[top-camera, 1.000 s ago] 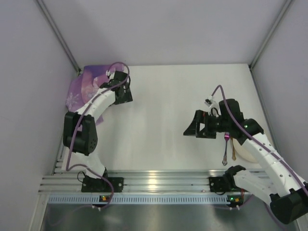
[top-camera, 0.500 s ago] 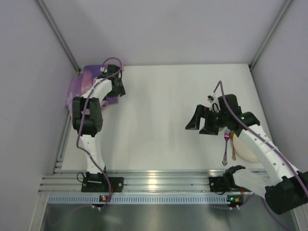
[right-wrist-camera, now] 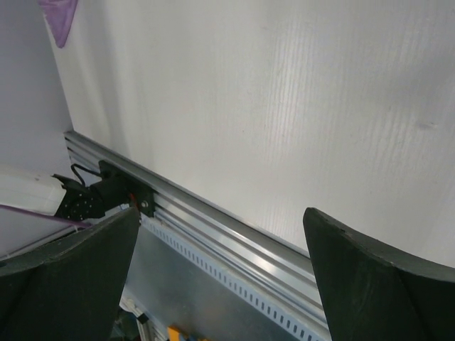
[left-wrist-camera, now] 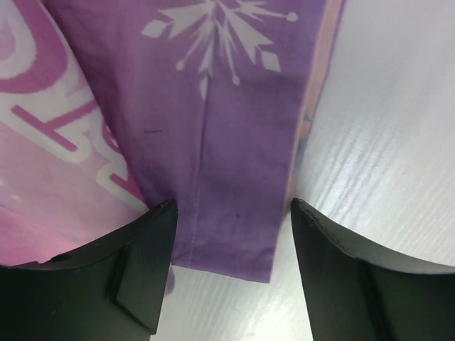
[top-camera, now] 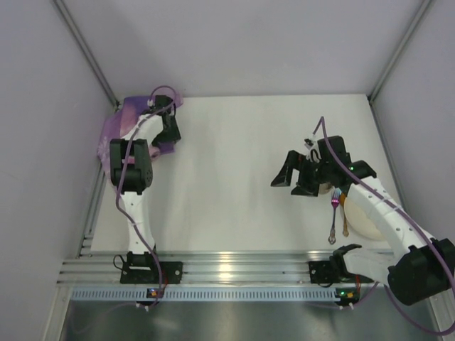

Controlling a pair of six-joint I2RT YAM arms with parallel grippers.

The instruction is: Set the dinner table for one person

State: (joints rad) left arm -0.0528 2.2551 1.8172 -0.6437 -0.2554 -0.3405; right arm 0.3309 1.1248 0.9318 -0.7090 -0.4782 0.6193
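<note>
Grey-lilac walls [top-camera: 249, 42] on three sides, one off-white table [top-camera: 242, 156] filling the floor of the cell, ribbed rail [top-camera: 234, 270] along its near edge by the arm bases.

Counts: 1 placemat, 1 plate, 2 utensils, 2 arms.

- Placemat [top-camera: 121, 128]: purple, bunched in the far-left corner of the table, part against the wall.
- Plate [top-camera: 364, 217]: cream, near-right of the table, partly under the right arm.
- Fork [top-camera: 333, 213]: silver handle, just left of the plate. A second, brownish utensil [top-camera: 345, 222] lies between the fork and the plate; type unclear.
- Left gripper [top-camera: 169, 133]: over the placemat's right edge, fingers spread.
- Right gripper [top-camera: 293, 180]: over bare table left of the fork, fingers spread, nothing between them.

View differences:
- Left wrist: a folded purple strip with a white snowflake print [left-wrist-camera: 234, 128] ends between the spread fingers [left-wrist-camera: 142, 263]. Pink lettering shows to the left, bare table to the right. Contact unclear.
- Right wrist: bare table, the rail [right-wrist-camera: 213, 227] and the left arm's base [right-wrist-camera: 96, 199]. A placemat corner [right-wrist-camera: 60, 18] shows at top left. Plate and utensils are out of frame.
</note>
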